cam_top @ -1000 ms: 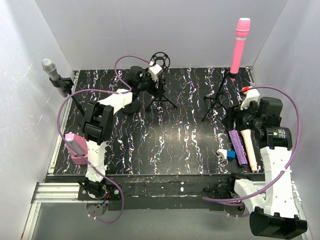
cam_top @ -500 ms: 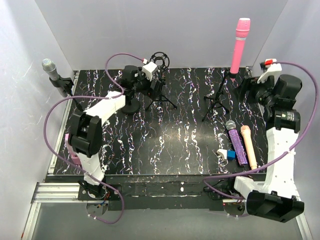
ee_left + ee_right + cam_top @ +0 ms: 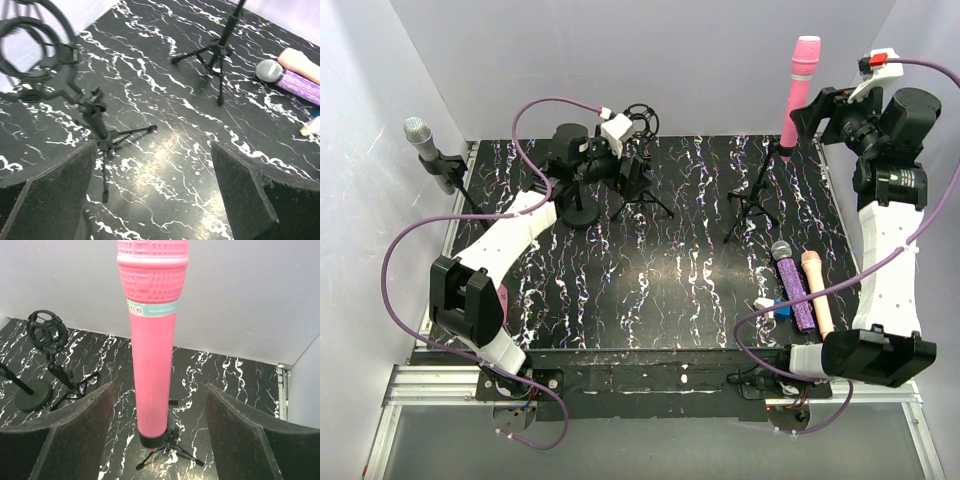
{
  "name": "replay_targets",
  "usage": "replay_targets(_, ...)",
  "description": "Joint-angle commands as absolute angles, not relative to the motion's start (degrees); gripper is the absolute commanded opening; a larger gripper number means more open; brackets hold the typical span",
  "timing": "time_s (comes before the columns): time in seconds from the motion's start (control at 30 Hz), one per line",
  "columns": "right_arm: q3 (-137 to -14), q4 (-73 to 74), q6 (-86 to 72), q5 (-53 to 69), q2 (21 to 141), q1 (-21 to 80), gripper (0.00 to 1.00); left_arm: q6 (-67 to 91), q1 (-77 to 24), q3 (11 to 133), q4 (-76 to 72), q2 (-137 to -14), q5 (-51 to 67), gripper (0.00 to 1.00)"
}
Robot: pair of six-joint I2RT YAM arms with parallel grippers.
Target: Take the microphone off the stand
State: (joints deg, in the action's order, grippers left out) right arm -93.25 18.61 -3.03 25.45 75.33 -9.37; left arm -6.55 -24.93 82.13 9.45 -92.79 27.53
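The pink microphone [image 3: 152,340] stands upright, head up, on its stand [image 3: 167,446], facing the wide-spread right gripper [image 3: 159,385].

marbled table [image 3: 670,290]: pink-microphone stand [image 3: 751,208], purple microphone [image 3: 795,290], peach microphone [image 3: 818,295].

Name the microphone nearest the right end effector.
The pink microphone, upright on its stand; the purple microphone and peach microphone lie flat, the silver microphone is far left.

the pink microphone [image 3: 152,365] carries a pale band [image 3: 152,308] with a few small coloured letters at its left edge, too small to read.
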Motion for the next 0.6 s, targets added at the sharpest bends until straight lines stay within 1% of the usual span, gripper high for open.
replay_targets(0.0, -97.03, 13.54, -2.2, 22.33, 77.95, -6.86, 0.78, -7.12, -26.36, 83.67, 13.09, -90.7, 31.2, 0.98)
replay_targets(0.13, -97.47, 12.31, -0.27, 17.86, 79.89, -3.96, 0.76, -8.17, -27.42, 84.81, 14.32, -90.62, 31.46, 0.98)
replay_targets(0.23, -97.82, 12.22, 1.74, 13.64, 80.94, -2.47, 0.7, -8.88, -28.03, 85.08, 14.59, -90.35, 31.73, 0.98)
replay_targets(0.3, -98.08, 12.56, 2.63, 12.57, 81.56, -2.11, 0.63, -9.14, -28.3, 85.17, 14.59, -90.18, 32.17, 0.98)
replay_targets(0.4, -98.44, 13.71, 3.6, 13.53, 82.18, -2.11, 0.47, -9.75, -28.39, 85.6, 15.03, -90.0, 33.39, 0.98)
replay_targets(0.5, -98.26, 13.8, 3.78, 16.16, 82.27, -2.11, 0.36, -11.07, -28.48, 86.13, 15.73, -89.56, 34.19, 0.98)
replay_targets(0.57, -98.17, 13.28, 3.34, 20.1, 82.27, -2.11, 0.3, -11.77, -28.39, 86.39, 16.17, -89.21, 34.54, 0.98)
